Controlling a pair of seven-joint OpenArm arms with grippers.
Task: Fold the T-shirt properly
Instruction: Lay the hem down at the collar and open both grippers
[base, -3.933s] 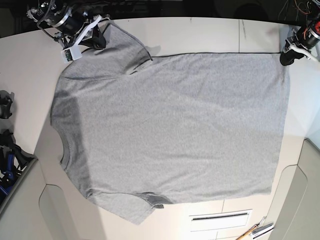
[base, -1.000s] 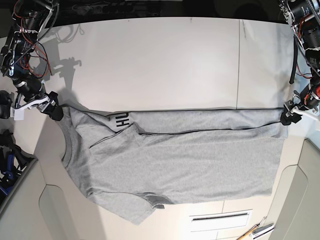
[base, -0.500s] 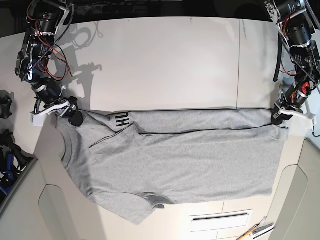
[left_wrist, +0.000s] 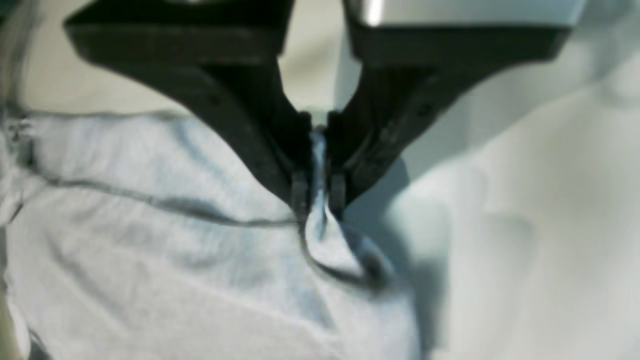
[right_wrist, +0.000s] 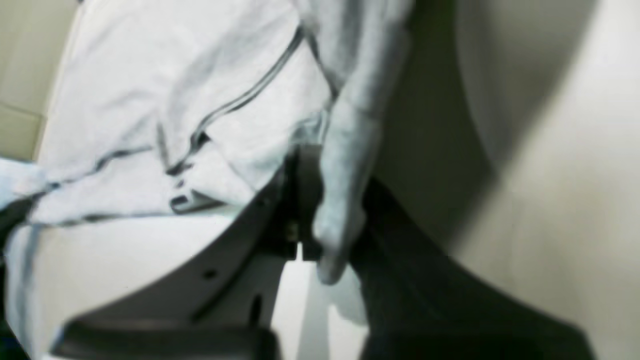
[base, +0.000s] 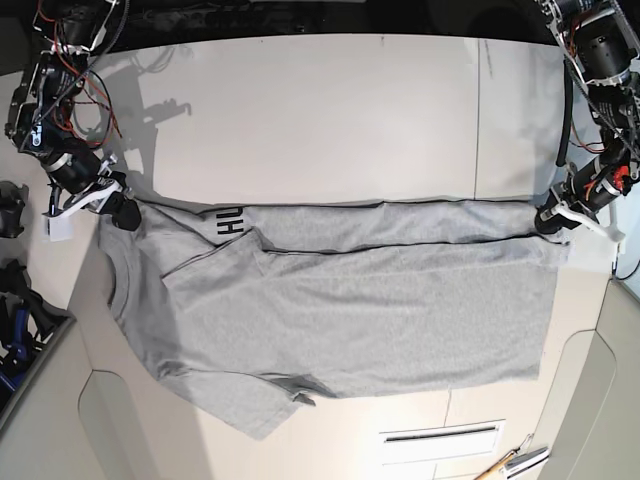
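pinching the t-shirt (base: 340, 300) at both ends of its folded-over edge, my left fingers (left_wrist: 318, 192) were clamped on the hem corner and my right fingers (right_wrist: 320, 235) on the shoulder, so the fold lay taut between them on the worktop (base: 320, 110).

pretty sure i'm in a robotics lab or workshop here. i'm bolted over a plain cream table (base: 330, 110) made of joined panels, with visible seams and a slot cut in near the front edge. my arms have bare red wiring (base: 95, 85) and cables hanging out, and there's some blue and black gear (base: 15, 320) parked off the table's side.
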